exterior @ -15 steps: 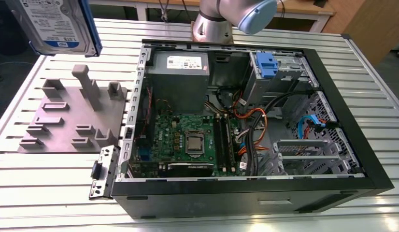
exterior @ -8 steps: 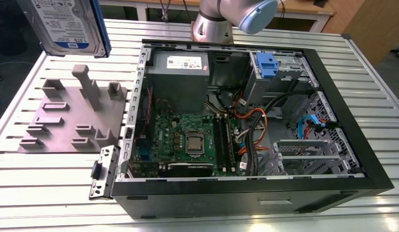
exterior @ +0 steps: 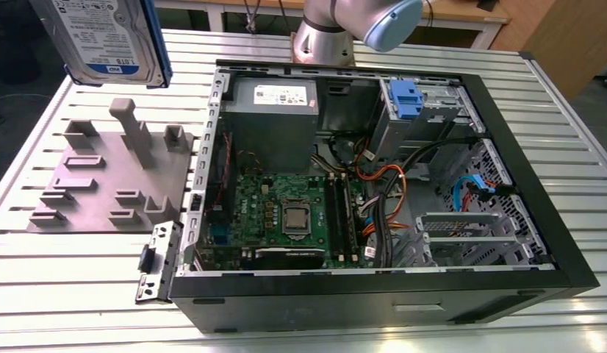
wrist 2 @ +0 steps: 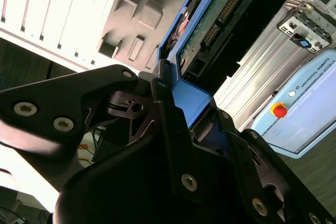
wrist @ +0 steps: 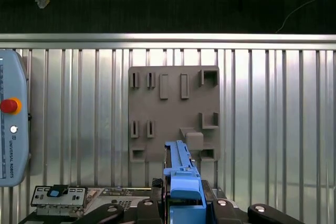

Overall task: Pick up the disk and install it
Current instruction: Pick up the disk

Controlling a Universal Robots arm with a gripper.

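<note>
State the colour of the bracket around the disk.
Bright blue. The bracket framing the disk shows best in the first wrist view.

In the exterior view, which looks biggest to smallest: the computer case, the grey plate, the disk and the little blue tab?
1. computer case
2. grey plate
3. disk, but it seems nearer the camera and is cut off, so unsure
4. blue tab

White-and-blue label (exterior: pixel 94 23) on the flat silver-grey metal disk (exterior: pixel 100 43): print's too tiny to read. Pale-blue plastic pendant (wrist: pixel 12 135) has lettering beside its red button (wrist: pixel 8 105).
</note>
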